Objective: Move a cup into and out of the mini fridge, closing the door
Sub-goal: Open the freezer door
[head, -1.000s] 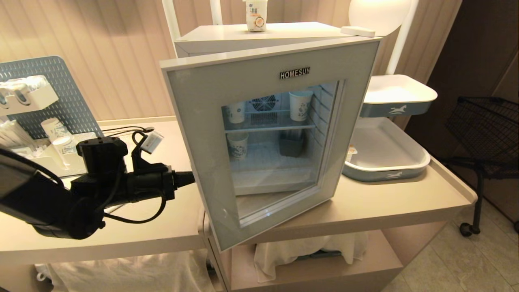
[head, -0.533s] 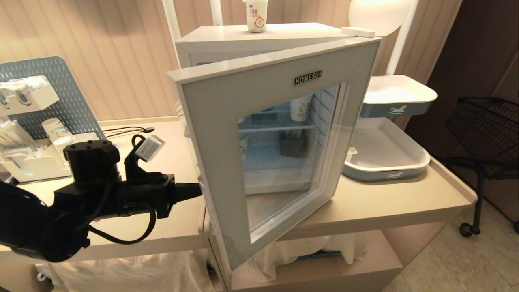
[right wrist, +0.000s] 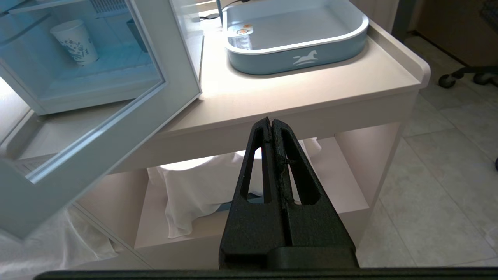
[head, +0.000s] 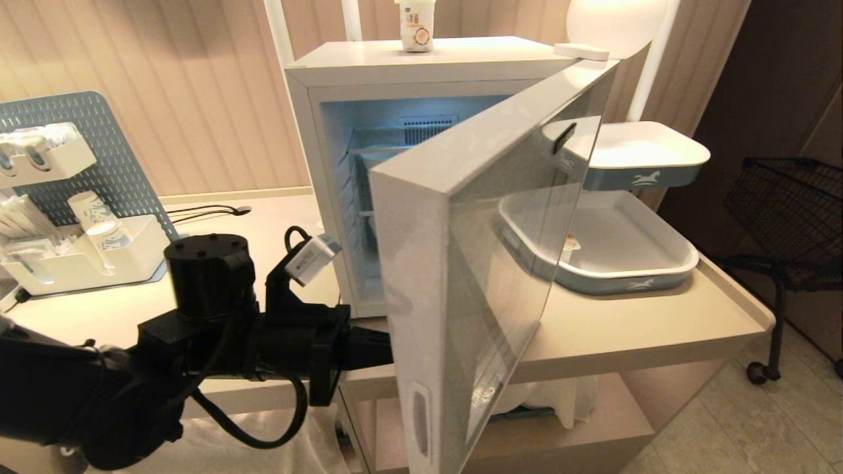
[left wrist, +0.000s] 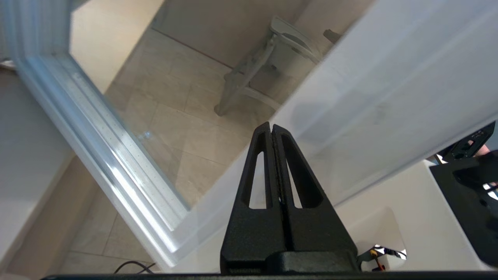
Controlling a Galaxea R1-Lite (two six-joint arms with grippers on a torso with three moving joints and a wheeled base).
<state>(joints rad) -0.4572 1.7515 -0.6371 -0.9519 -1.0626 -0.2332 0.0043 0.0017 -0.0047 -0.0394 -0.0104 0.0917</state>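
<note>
The white mini fridge (head: 408, 66) stands on the counter with its lit inside showing. Its glass door (head: 461, 263) hangs wide open, its free edge turned towards me. My left gripper (head: 388, 347) is shut and empty, its tip (left wrist: 271, 126) against the inner side of the door's frame (left wrist: 350, 97) low down. One white cup (head: 416, 29) with orange-brown print stands on the fridge top. Another lidded cup (head: 570, 249) (right wrist: 238, 35) sits in the lower tray. My right gripper (right wrist: 271, 121) is shut and empty, low before the counter and outside the head view.
Two blue-and-white trays (head: 625, 280) (head: 649, 172) sit right of the fridge. A pegboard organiser (head: 85, 263) with paper cups fills the counter's left end. A patterned paper cup (right wrist: 74, 42) stands inside the fridge. A black wire cart (head: 790, 210) is far right. White cloth (head: 540, 398) lies under the counter.
The door has swung from partly open to wide open. My left gripper, still shut, has moved right and nearer along with the door's inner side. The cups have not moved.
</note>
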